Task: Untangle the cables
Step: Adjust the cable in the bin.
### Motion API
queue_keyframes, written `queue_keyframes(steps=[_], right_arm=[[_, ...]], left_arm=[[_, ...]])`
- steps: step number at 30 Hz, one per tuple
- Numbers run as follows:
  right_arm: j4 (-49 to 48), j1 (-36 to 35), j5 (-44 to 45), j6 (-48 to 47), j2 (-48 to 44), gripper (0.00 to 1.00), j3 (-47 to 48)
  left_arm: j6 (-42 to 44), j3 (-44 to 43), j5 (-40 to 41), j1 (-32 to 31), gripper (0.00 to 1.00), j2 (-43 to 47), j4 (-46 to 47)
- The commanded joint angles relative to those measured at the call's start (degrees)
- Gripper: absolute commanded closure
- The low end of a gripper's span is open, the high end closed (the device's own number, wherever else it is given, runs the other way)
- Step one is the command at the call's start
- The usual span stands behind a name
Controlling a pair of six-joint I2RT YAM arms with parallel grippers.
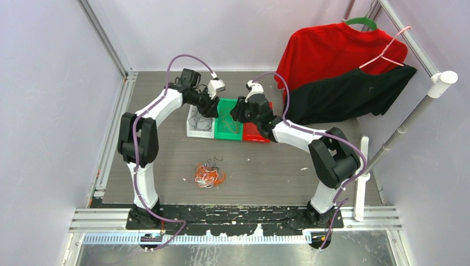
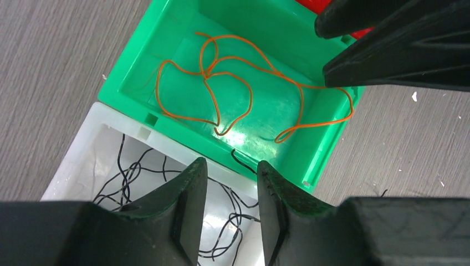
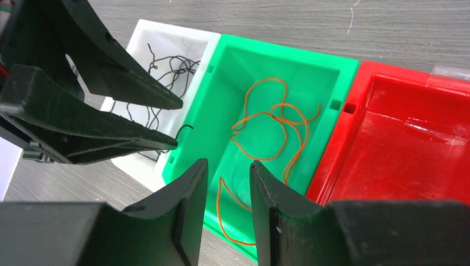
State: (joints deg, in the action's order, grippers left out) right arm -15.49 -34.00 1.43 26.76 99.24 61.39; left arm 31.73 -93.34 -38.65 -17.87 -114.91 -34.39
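A tangle of orange, black and white cables (image 1: 209, 175) lies on the table in front of the bins. One orange cable (image 2: 221, 83) (image 3: 271, 122) lies loose in the green bin (image 2: 127, 77) (image 3: 332, 72) (image 1: 228, 126). Black cables (image 2: 124, 174) (image 3: 166, 69) lie in the white bin (image 2: 83, 160) (image 3: 147, 30) (image 1: 198, 124), with one end over the green rim. My left gripper (image 2: 230, 166) (image 3: 177, 123) (image 1: 212, 108) hovers open over the seam between these two bins, nothing between its fingers. My right gripper (image 3: 227, 165) (image 2: 327, 50) (image 1: 237, 113) hangs open over the green bin's near side, holding nothing.
A red bin (image 3: 415, 138) (image 1: 256, 133) with nothing visible in it sits right of the green one. A red shirt (image 1: 338, 50) and a black shirt (image 1: 354, 94) hang on a rack at the back right. White poles (image 1: 363, 177) stand at the right.
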Motion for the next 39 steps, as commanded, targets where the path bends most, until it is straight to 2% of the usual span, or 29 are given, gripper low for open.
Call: queue_keyframes(steps=[1, 7, 10, 12, 17, 21, 23, 25, 39], right_arm=[[-3.07, 0.20, 0.85, -0.46, -3.43, 0.61, -0.16], [-3.13, 0.16, 1.27, -0.86, -4.12, 0.61, -1.19], [-3.36, 0.16, 1.38, -0.77, -4.45, 0.62, -1.58], [-3.41, 0.17, 1.66, -0.96, -4.70, 0.62, -1.85], [-3.44, 0.46, 2.22, -1.32, -5.35, 0.62, -2.40], [-3.65, 0.73, 2.34, -1.36, -5.46, 0.62, -2.62], [-3.78, 0.82, 2.51, -1.36, -5.68, 0.62, -2.82], [-3.88, 0.90, 2.74, -1.36, -5.85, 0.62, -3.08], [-4.49, 1.39, 3.40, -1.19, -7.13, 0.63, -4.65]], left_arm=[[-2.76, 0.62, 0.16, -0.68, 0.61, 0.82, 4.50], [-3.84, 0.77, 1.39, -1.82, 0.51, 0.93, 5.21], [-3.46, 0.90, 4.55, -2.69, 0.53, 0.39, 5.36], [-3.34, 0.88, 6.52, -2.96, 0.58, 0.22, 5.59], [-3.06, 2.20, 7.91, -2.96, 0.78, 1.19, 6.63], [-2.86, 2.62, 7.69, -3.05, 0.83, 1.83, 5.95], [-2.78, 2.80, 7.63, -3.07, 0.89, 2.28, 5.92], [-2.88, 2.75, 8.02, -3.05, 0.99, 2.98, 6.04], [-3.66, 4.00, 13.73, 1.08, 1.00, 6.84, 10.01]])
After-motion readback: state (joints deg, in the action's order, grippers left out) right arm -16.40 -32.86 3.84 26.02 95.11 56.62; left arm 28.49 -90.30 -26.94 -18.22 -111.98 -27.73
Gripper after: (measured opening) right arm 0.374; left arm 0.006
